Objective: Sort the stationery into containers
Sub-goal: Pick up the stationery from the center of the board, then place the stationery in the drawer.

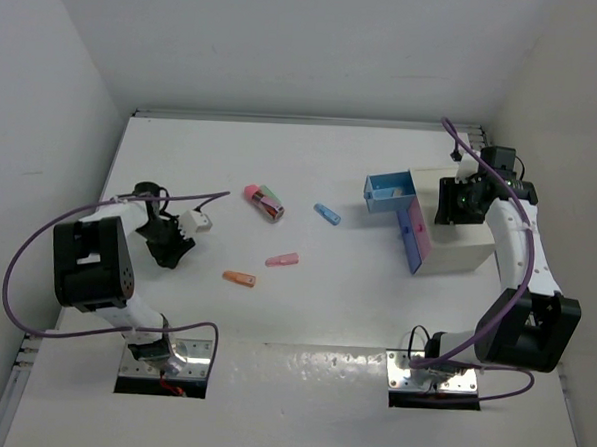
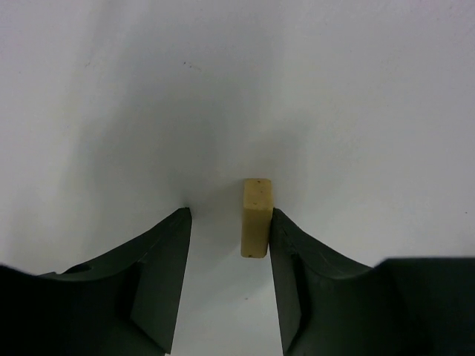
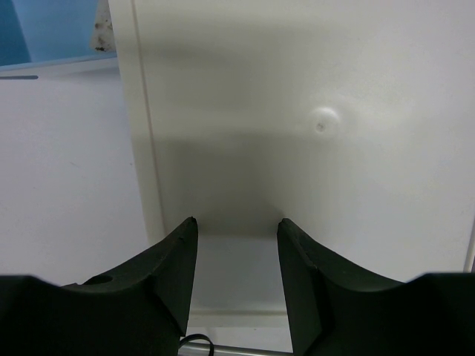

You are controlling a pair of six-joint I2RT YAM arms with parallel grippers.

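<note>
- Top external: my left gripper [image 1: 167, 245] hangs low over the table [image 1: 323, 325] at far left, well apart from the orange piece [image 1: 240, 279], pink piece [image 1: 282, 260], blue piece [image 1: 326, 214] and pink-red cylinder [image 1: 253, 193]. The light blue drawer [image 1: 388, 193] stands pulled out of the white cabinet [image 1: 462, 247], with my right gripper [image 1: 450, 201] over its top
- Left wrist: a yellow eraser-like block [image 2: 256, 216] lies flat between half-parted jaws, touching one finger [image 2: 297, 282] with a clear gap to the other. I would centre the jaws on it before closing, lest it skid
- Right wrist: jaws parted, nothing between them, above the cabinet top. I judge this arm should wait clear of the drawers
</note>
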